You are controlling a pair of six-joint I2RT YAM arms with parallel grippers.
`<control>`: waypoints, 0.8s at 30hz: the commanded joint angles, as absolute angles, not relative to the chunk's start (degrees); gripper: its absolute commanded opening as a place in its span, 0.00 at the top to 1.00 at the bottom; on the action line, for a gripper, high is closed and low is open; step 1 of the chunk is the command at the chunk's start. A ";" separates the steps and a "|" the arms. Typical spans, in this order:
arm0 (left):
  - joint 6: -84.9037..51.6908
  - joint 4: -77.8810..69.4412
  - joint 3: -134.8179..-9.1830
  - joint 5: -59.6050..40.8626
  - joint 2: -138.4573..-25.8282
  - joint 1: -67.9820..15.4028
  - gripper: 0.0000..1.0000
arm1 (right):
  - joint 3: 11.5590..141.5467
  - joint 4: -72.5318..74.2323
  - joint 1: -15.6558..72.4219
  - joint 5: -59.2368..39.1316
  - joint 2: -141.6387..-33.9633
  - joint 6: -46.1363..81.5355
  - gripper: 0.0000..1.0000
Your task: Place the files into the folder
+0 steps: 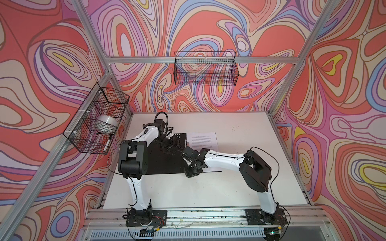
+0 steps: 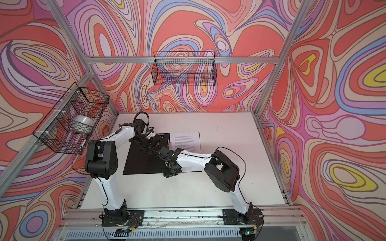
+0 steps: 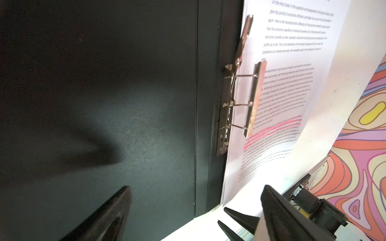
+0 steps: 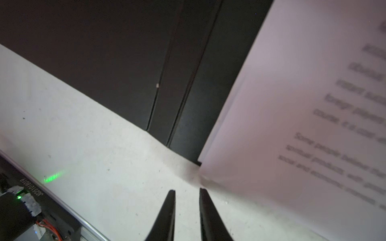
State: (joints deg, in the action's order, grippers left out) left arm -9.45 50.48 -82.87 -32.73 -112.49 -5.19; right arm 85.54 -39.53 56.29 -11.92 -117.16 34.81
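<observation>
Okay, you're looking at the folder (image 1: 165, 162) lying open on the table (image 1: 188, 192), black inside facing up. The files (image 1: 203, 139) are sitting on its right-hand panel, inner edge running along the spine. The long axis of both is pointing away from the arm bases.

On the clip (image 3: 253, 98), the bar is reaching over the paper's inner margin. I can't tell if it's actually pressing down, and the lever looks to be standing up.

The left gripper (image 3: 196, 187) is hovering wide with nothing in it, above the black panel beside the spine. The right gripper (image 4: 187, 190) is sitting narrow, nothing between the fingers, low over bare table just beside the near spine-side corner of the files.

My read: the paper's in place; clamping and closing are remaining. The left arm is sitting nearer the clip. The bare cover is lying on that arm's side, so it'd be swinging left-to-right over the spine.
</observation>
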 commanded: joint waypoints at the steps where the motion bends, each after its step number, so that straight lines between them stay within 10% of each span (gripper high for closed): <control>1: -9.52 51.61 -85.48 -33.75 -110.83 -4.80 0.03 | 85.52 -41.67 55.28 -10.05 -111.34 34.68 0.78; 24: -12.47 51.83 -93.60 -30.94 -114.89 -11.81 0.04 | 73.93 -34.09 30.06 -9.44 -105.27 31.78 0.86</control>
